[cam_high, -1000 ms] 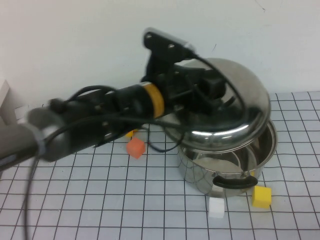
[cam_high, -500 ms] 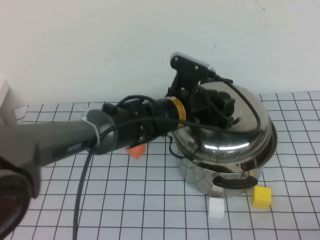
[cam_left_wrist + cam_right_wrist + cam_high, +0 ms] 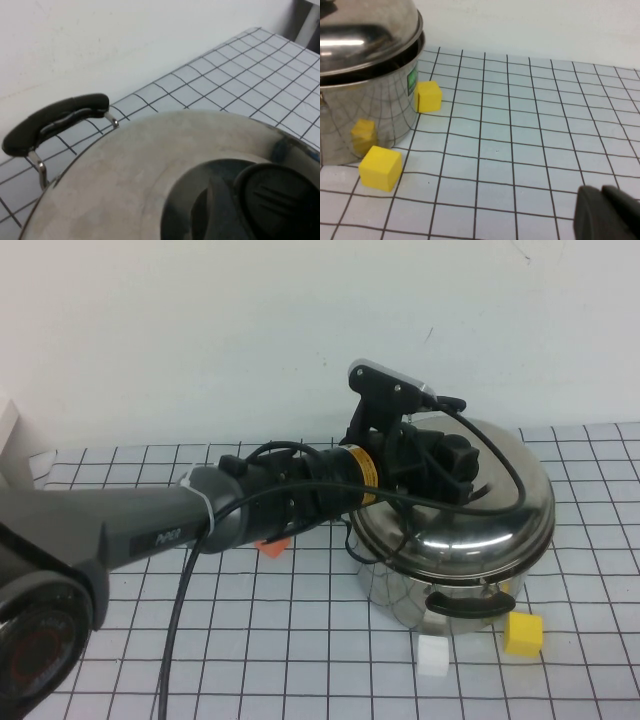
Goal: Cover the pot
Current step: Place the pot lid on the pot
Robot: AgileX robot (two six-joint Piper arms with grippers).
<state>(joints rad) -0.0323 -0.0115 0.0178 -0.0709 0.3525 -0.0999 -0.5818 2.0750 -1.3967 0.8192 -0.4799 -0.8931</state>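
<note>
The shiny steel pot point(image 3: 440, 592) stands right of centre on the gridded mat, one black loop handle point(image 3: 470, 605) facing front. The domed steel lid point(image 3: 490, 515) lies over its mouth. My left gripper point(image 3: 452, 465) reaches in from the left and is shut on the lid's black knob. In the left wrist view the lid point(image 3: 140, 170), its knob point(image 3: 280, 197) and the pot's far handle point(image 3: 55, 122) fill the picture. The right wrist view shows the pot point(image 3: 370, 115) with the lid point(image 3: 365, 30) on it. My right gripper point(image 3: 607, 212) is shut and empty, high over the mat away from the pot.
A yellow cube point(image 3: 522, 632) and a white cube point(image 3: 433, 655) lie in front of the pot. An orange cube point(image 3: 272, 545) sits partly under the left arm. In the right wrist view two yellow cubes point(image 3: 428, 96) point(image 3: 380, 167) lie by the pot. A white wall runs behind.
The left arm has carried the lid down and to the right, from tilted above the pot to lying over its mouth. The cubes have not moved.
</note>
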